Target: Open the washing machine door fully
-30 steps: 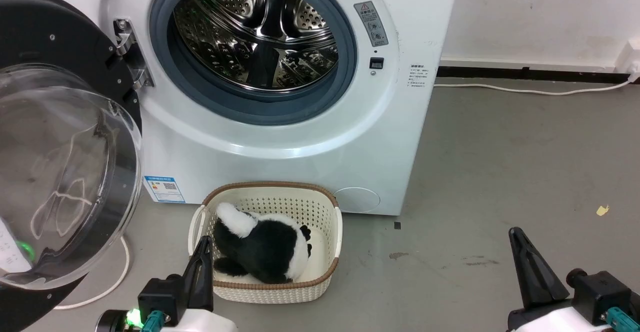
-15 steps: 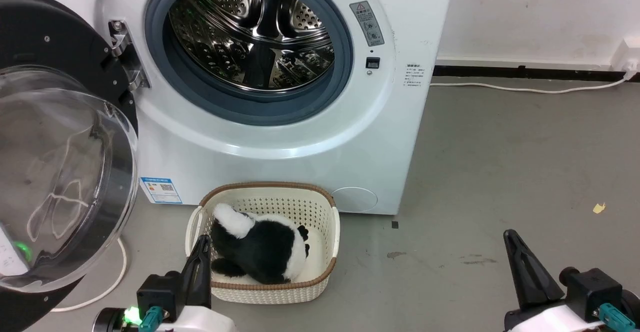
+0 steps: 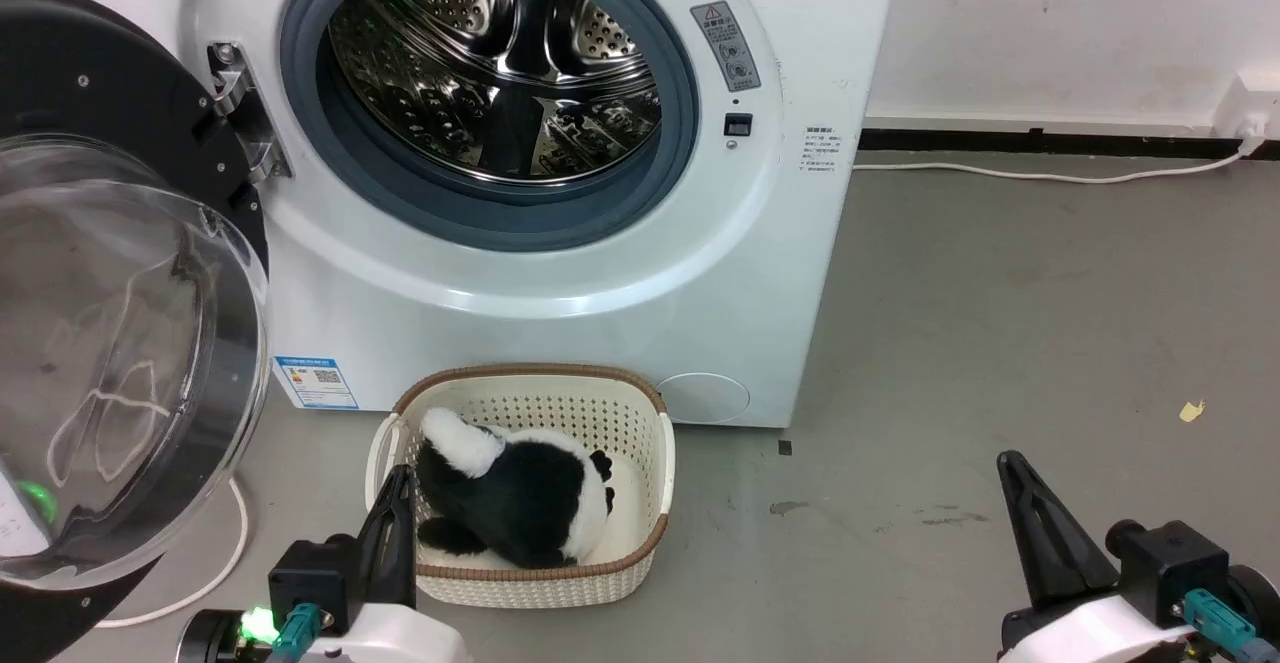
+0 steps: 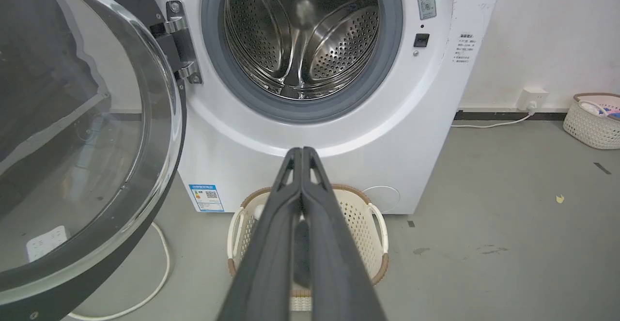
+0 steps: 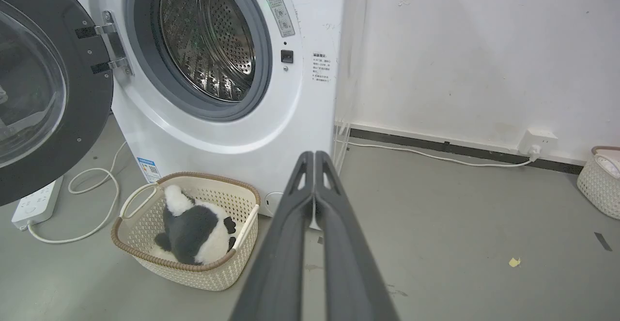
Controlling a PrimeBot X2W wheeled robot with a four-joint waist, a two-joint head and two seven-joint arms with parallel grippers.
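Door (image 3: 120, 343) stands left of left gripper (image 3: 400, 483).

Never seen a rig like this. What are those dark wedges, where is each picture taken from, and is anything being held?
This is a two-armed wheeled robot facing a washing machine. One picture looks down from its head; the dark wedges at its bottom are the left gripper and right gripper. The other two come from wrist cameras, each looking along its own gripper's two long fingers, pressed together. Both are shut and hold nothing. The washing machine door, a black ring round bulging glass, stands swung out on its hinge at the left, exposing the steel drum. On the grey floor sits a cream basket with a black-and-white plush toy inside.
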